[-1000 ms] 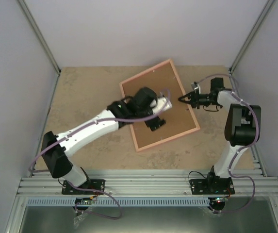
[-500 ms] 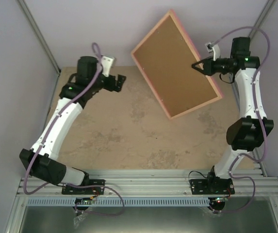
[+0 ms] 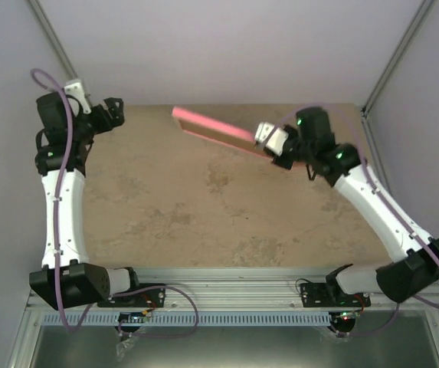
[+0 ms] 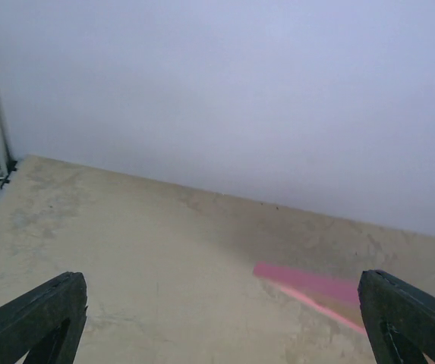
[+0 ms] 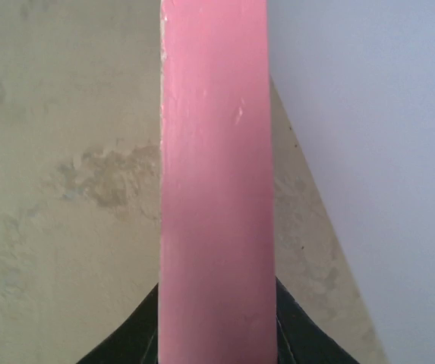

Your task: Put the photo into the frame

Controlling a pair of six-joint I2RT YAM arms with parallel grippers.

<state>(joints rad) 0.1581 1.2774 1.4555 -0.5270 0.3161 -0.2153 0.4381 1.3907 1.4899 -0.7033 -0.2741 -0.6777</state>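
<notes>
One frame (image 3: 215, 129) in right hand (image 3: 274, 150); left hand (image 3: 114, 113) wide open.

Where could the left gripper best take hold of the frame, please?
Probably the free end of the frame, from the left: it hangs edge-on, the right gripper clamps its other end, and the open left gripper faces it.

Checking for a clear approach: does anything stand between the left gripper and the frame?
Nothing visible does. The left gripper, open, looks across the table at the frame, which the right gripper holds raised.
</notes>
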